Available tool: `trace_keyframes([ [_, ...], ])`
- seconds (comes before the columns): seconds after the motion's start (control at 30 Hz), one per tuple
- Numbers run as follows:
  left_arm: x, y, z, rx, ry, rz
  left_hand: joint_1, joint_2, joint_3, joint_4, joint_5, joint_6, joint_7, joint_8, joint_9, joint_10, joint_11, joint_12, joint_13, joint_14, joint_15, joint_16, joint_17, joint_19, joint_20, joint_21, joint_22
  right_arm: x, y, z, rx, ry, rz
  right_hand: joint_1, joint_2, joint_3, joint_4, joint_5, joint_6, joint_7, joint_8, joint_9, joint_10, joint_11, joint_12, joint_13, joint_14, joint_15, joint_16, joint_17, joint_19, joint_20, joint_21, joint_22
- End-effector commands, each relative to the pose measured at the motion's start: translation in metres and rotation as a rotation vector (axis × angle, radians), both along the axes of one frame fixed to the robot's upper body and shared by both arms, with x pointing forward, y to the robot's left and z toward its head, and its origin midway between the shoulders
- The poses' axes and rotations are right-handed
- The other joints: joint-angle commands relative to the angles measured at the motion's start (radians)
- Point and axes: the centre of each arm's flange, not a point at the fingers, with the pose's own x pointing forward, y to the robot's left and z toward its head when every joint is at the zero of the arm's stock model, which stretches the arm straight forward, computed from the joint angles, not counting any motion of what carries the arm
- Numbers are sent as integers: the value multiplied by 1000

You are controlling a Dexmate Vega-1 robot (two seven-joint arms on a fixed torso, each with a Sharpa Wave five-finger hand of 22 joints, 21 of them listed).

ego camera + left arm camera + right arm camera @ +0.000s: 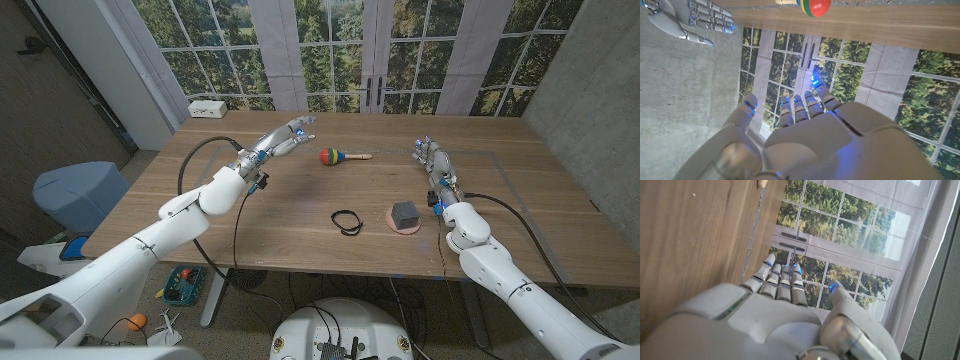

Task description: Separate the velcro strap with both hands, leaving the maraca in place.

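1. The wooden table (300, 205) is bearing everything.
2. The left hand (283, 139) is hovering over the far left part, fingers outstretched and apart, holding nothing.
3. The right hand (433, 157) is hanging at the right, fingers extended, empty.
4. The maraca (338, 156) is lying between the hands.
5. The grey block (405, 213) is sitting on a pink disc (404, 224).
6. The velcro strap (347, 221), a black loop, is lying just beside that disc, untouched.

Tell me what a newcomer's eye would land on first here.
The bright striped maraca lies at the table's far middle, between two white robot hands: the left hand and right hand, both holding nothing. Nearer the robot lie a black velcro strap loop and a grey block on a pink disc.
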Motion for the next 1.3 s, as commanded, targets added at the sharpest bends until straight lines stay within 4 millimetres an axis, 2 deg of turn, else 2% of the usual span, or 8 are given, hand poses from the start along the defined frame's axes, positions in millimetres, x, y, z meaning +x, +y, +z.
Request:
trace_keyframes([
  [0.03, -13, -16, 4, 235, -34, 3, 1, 24, 2, -2, -4, 5, 4, -2, 6, 3, -6, -2, 5, 9, -17, 2, 5, 9, -7, -4, 4, -7, -1, -6, 17, -9, -13, 1, 12, 2, -8, -1, 10, 1, 3, 1, 12, -3, 6, 0, 9, 1, 3, -1, 10, -4, -4, 2],
  [0.43, -20, -35, 8, 422, -104, -6, -13, 26, -3, 5, -7, -15, -1, -11, 7, -6, -10, -8, 6, 0, -18, -2, 9, 9, -11, -11, 5, -16, -3, -13, 31, -18, -26, 2, 13, 2, -13, -2, 16, 2, 3, 1, 15, -4, 5, -1, 10, 0, 5, -1, 14, -1, -10, 2],
  [0.8, -31, -47, 10, 535, -150, -21, -20, 24, -5, 6, -8, -21, -4, -11, 8, -8, -14, -10, 7, 0, -21, -3, 9, 12, -2, -17, 5, -28, -5, -24, 53, -26, -40, 4, 14, 3, -19, -3, 21, 3, 3, 2, 20, -2, 6, -2, 12, 4, 8, -2, 19, 4, -16, 2],
  [0.93, -36, -50, 9, 558, -168, -31, -22, 23, -5, 5, -8, -21, -4, -11, 8, -6, -14, -10, 7, 1, -23, -3, 8, 15, 11, -18, 6, -33, -6, -28, 56, -29, -46, 5, 14, 3, -21, -4, 22, 4, 3, 2, 21, -1, 6, -2, 13, 4, 8, -3, 22, 6, -19, 2],
  [1.07, -41, -53, 8, 584, -195, -32, -24, 21, -3, 0, -9, -14, -5, -6, 9, 5, -16, -7, 8, 15, -26, -1, 6, 34, 38, -17, 7, -38, -7, -32, 68, -29, -51, 5, 14, 3, -23, -4, 24, 5, 2, 2, 21, -1, 5, -2, 13, 5, 9, -3, 23, 6, -21, 3],
  [1.2, -45, -54, 6, 594, -229, -21, -10, 18, 0, -23, -10, -2, -4, -2, 9, 23, -20, -2, 9, 33, -31, 1, 2, 54, 47, -17, 8, -42, -7, -36, 68, -29, -51, 6, 14, 3, -25, -5, 25, 6, 2, 2, 21, 0, 5, -2, 13, 4, 9, -3, 24, 7, -23, 3],
  [1.27, -48, -55, 4, 598, -251, -18, 4, 15, 2, -45, -13, 11, -3, 1, 10, 40, -21, 2, 10, 48, -32, 2, 0, 65, 38, -20, 8, -43, -7, -37, 74, -28, -51, 6, 14, 4, -26, -5, 25, 7, 2, 2, 22, 1, 5, -2, 14, 6, 10, -3, 26, 8, -24, 3],
  [1.3, -49, -56, 3, 594, -272, -17, 15, 9, 1, -62, -15, 23, 1, 5, 10, 57, -26, 6, 10, 63, -39, 5, 0, 71, 25, -23, 8, -44, -7, -38, 74, -30, -52, 6, 14, 4, -26, -5, 26, 7, 2, 2, 22, 1, 5, -2, 14, 6, 10, -4, 26, 8, -25, 3],
])
